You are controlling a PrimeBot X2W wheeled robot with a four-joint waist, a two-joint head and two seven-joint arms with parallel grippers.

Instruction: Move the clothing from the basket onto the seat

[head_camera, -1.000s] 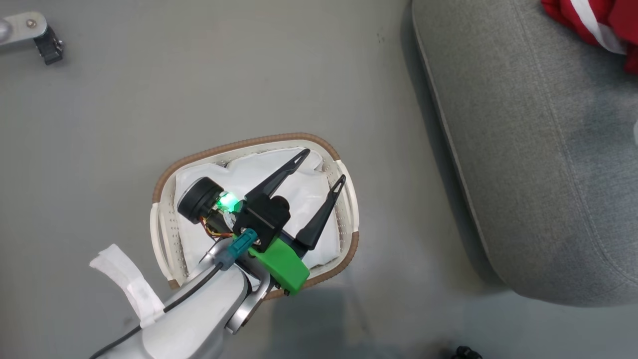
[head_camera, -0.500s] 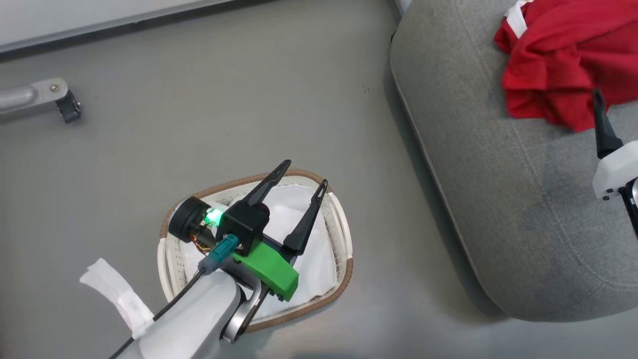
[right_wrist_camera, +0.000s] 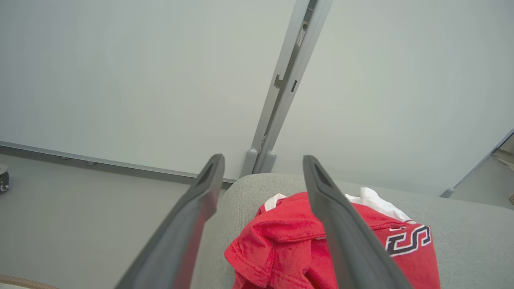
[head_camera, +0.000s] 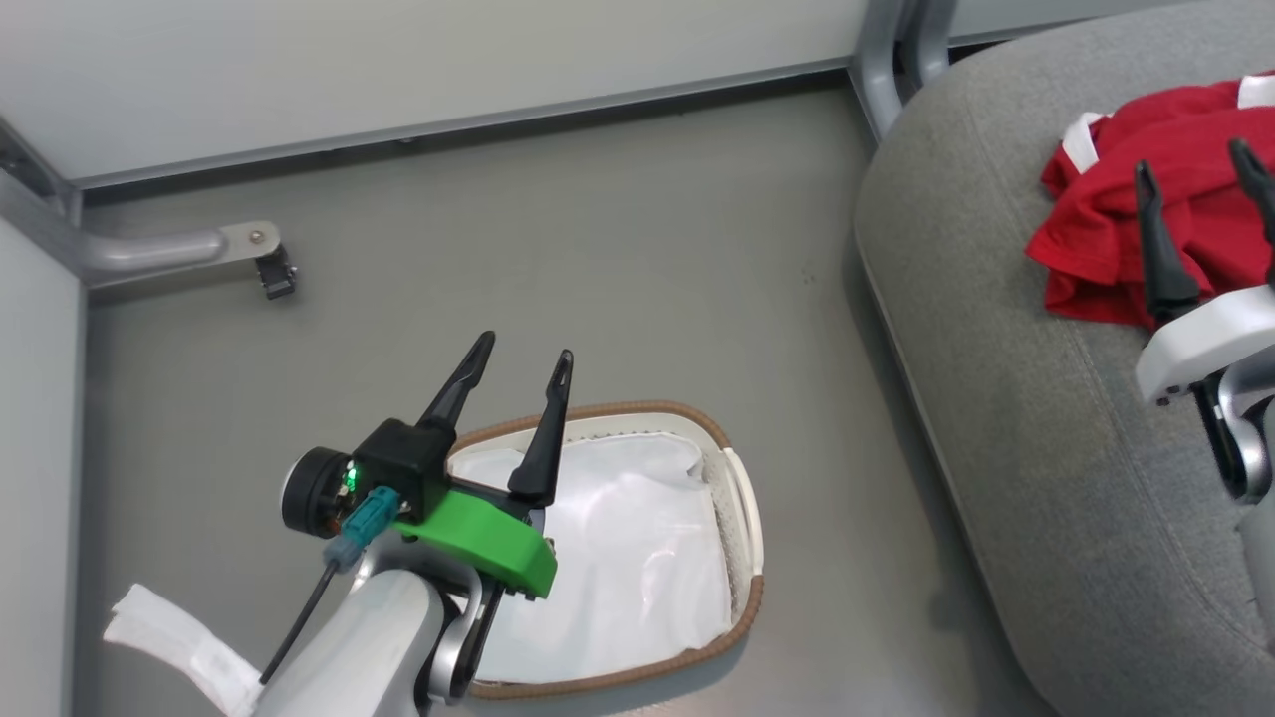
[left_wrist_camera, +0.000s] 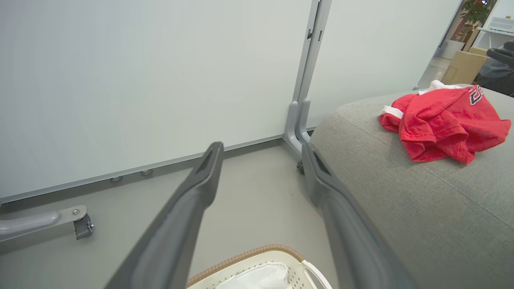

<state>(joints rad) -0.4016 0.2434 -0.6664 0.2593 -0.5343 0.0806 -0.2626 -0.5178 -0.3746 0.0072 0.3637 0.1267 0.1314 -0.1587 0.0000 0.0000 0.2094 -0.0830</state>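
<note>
Hovering over the far rim of the basket (head_camera: 637, 410), the left gripper (head_camera: 525, 349) is showing its two dark fingers spread wide and gripping nothing. Over on the seat (head_camera: 996, 398), the right gripper (head_camera: 1191, 159) is hanging with its fingers just as wide apart and nothing between them.

The clothing (head_camera: 1096, 209) is lying on the seat as a crumpled red heap with white trim and a bit of lettering. I cannot tell from here whether it is one garment or two. From the right claw it is sitting dead ahead at 12 o'clock, just beyond and under the fingertips. Whether they are brushing the cloth I cannot say. From the left claw it is lying well apart, out at about 2 o'clock, across the bare floor (head_camera: 598, 219). So the right arm is by far the nearer one. The heap is bunched up, spreading a little wider than it is deep, running from 9 to 3 o'clock across the right claw's line.

Inside the basket I am seeing the white liner (head_camera: 618, 558) and no red. The left forearm is covering its near corner at 8 o'clock.

To my eye the moving is still going on.
</note>
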